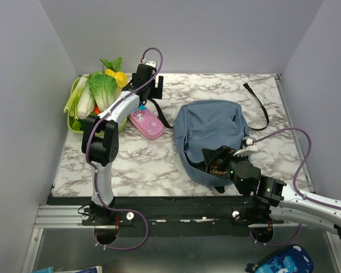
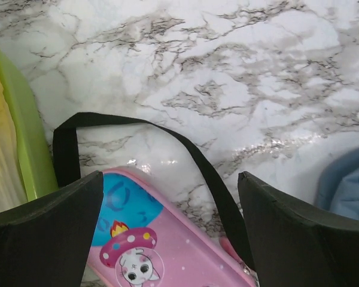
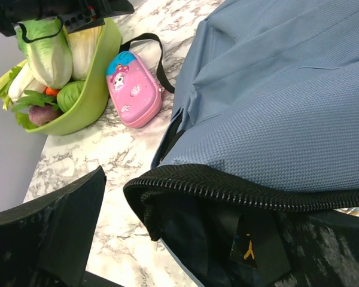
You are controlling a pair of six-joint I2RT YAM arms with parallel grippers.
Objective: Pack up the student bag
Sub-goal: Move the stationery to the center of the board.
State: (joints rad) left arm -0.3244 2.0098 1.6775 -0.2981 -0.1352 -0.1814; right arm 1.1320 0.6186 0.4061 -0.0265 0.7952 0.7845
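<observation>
Blue fabric student bag (image 1: 213,128): lies on the right half of the counter (image 1: 148,165), between middle and near edge. The zip mouth gapes toward the near edge and dark lining shows.
Black strap (image 1: 260,108): trails from the bag toward the far right corner.
Second strap (image 2: 197,161): black, loops leftward over the marble and runs along the edge of the pink pencil case (image 1: 146,123).
Right fingers (image 3: 60,233): spread wide at the bag's mouth, with the zippered rim (image 3: 239,185) lying between them. Cannot tell if either one touches the fabric.
Left fingers (image 2: 42,233): spread wide, pinching nothing. They hang above the strap loop and one end of the pencil case, toward the far left corner.
Pencil case: flat on the counter, left of the bag, just beside the green basket (image 1: 71,120).
Green basket: at the far left corner, filled with leafy vegetables (image 1: 102,88).
Blue printed pouch (image 1: 284,263): off the counter, below its near right corner.
</observation>
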